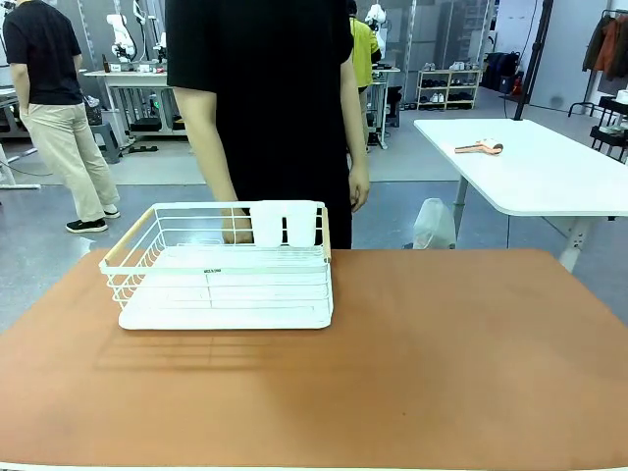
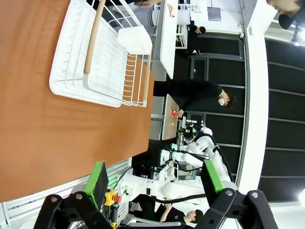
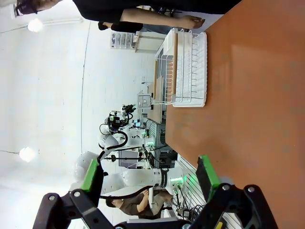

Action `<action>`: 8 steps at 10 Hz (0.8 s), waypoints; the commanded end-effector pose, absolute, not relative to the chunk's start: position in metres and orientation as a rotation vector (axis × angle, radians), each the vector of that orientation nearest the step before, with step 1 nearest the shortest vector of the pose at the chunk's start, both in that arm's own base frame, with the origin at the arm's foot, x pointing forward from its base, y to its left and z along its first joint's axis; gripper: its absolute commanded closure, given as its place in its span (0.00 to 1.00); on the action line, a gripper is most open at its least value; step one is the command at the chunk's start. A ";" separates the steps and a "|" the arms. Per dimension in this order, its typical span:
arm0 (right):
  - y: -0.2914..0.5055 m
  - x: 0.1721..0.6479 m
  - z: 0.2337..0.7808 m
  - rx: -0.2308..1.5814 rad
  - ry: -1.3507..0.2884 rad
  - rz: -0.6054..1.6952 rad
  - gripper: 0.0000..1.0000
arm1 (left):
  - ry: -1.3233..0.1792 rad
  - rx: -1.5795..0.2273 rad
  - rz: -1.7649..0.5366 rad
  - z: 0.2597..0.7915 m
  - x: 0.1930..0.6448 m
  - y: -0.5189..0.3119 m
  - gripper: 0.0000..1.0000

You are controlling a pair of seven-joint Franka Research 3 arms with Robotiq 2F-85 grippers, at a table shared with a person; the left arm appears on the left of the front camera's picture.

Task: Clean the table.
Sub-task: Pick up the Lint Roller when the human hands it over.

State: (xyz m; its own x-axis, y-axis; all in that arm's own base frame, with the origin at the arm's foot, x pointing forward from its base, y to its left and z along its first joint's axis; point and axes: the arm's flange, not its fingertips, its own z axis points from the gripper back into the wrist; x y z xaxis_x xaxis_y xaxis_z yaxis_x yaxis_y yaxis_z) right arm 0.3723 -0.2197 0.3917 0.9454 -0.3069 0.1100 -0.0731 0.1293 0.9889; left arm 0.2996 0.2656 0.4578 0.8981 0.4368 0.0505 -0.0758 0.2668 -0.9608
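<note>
The terracotta table (image 1: 442,363) carries a white wire dish rack (image 1: 221,280) with a wooden handle on its far left part. Across the table stands a person in black, one hand (image 1: 235,228) resting at the rack's far rim beside a white cutlery holder (image 1: 285,224). In the left wrist view my left gripper (image 2: 152,179) is open and holds nothing, high off the table (image 2: 28,119), with the rack (image 2: 102,57) far ahead. My right gripper (image 3: 148,175) is open too, off the table's (image 3: 248,95) edge, and the rack (image 3: 188,67) lies well beyond it.
A white-topped table (image 1: 549,182) stands at the back right with a small tool (image 1: 479,148) on it. A plastic bag (image 1: 432,226) sits on the floor by its leg. Another person (image 1: 54,108) stands at the far left.
</note>
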 end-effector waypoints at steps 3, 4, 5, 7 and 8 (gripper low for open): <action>-0.217 0.370 0.391 1.440 -0.330 -0.166 0.00 | -0.341 -1.261 0.346 0.461 0.297 0.266 0.00; -0.217 0.370 0.391 1.440 -0.330 -0.166 0.00 | -0.341 -1.261 0.346 0.461 0.297 0.266 0.00; -0.217 0.370 0.391 1.440 -0.330 -0.166 0.00 | -0.341 -1.261 0.346 0.461 0.297 0.266 0.00; -0.217 0.370 0.391 1.440 -0.330 -0.166 0.00 | -0.341 -1.261 0.346 0.461 0.297 0.266 0.00; -0.217 0.370 0.391 1.440 -0.330 -0.166 0.00 | -0.341 -1.261 0.346 0.461 0.297 0.266 0.00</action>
